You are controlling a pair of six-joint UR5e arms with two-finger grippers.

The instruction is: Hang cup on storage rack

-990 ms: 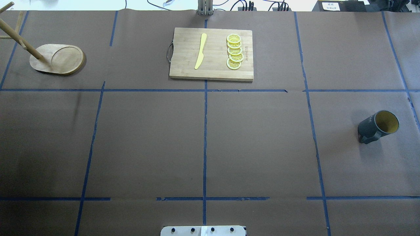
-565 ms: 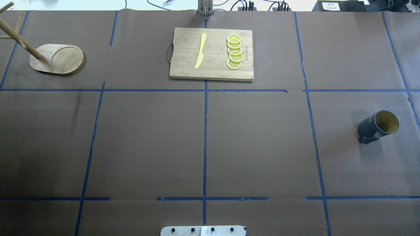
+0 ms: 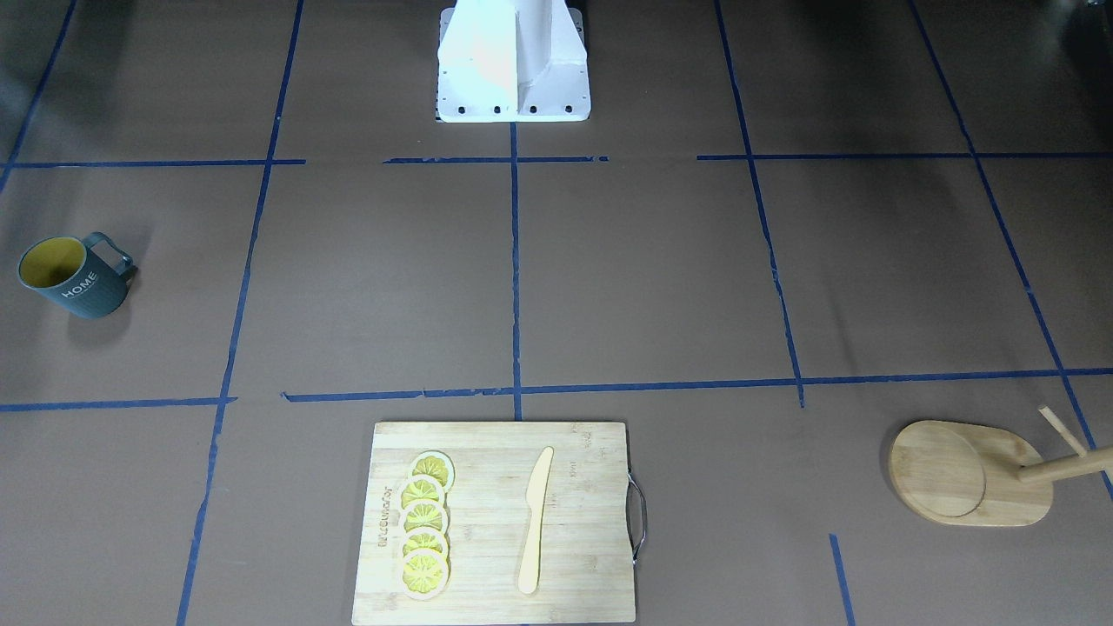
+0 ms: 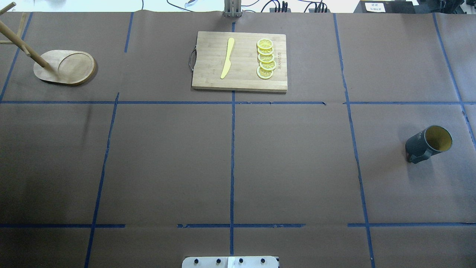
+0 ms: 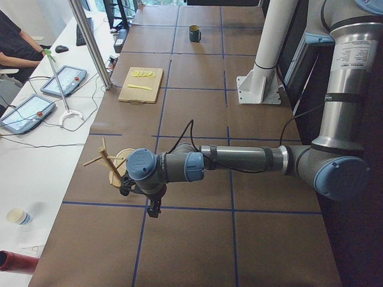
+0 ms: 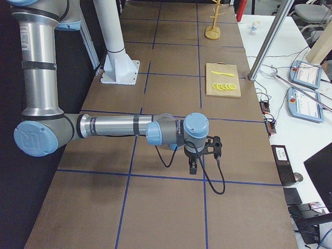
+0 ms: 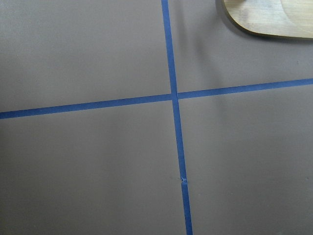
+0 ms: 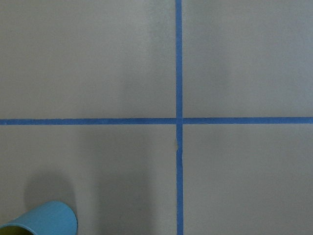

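The cup point(image 4: 428, 143), dark grey-teal with a yellow inside, stands on the table at the right; it also shows in the front view point(image 3: 74, 276) with "HOME" on its side, and its rim shows in the right wrist view point(image 8: 39, 223). The storage rack point(image 4: 65, 67), a bamboo oval base with a post and pegs, stands at the far left, also in the front view point(image 3: 965, 474). My left gripper point(image 5: 154, 210) hangs near the rack. My right gripper point(image 6: 193, 168) shows only in the exterior right view. I cannot tell whether either is open or shut.
A bamboo cutting board point(image 4: 240, 61) with a metal handle lies at the far middle, carrying a yellow knife point(image 4: 227, 57) and several lemon slices point(image 4: 266, 59). Blue tape lines cross the brown table cover. The robot's white base point(image 3: 513, 61) stands at the near edge.
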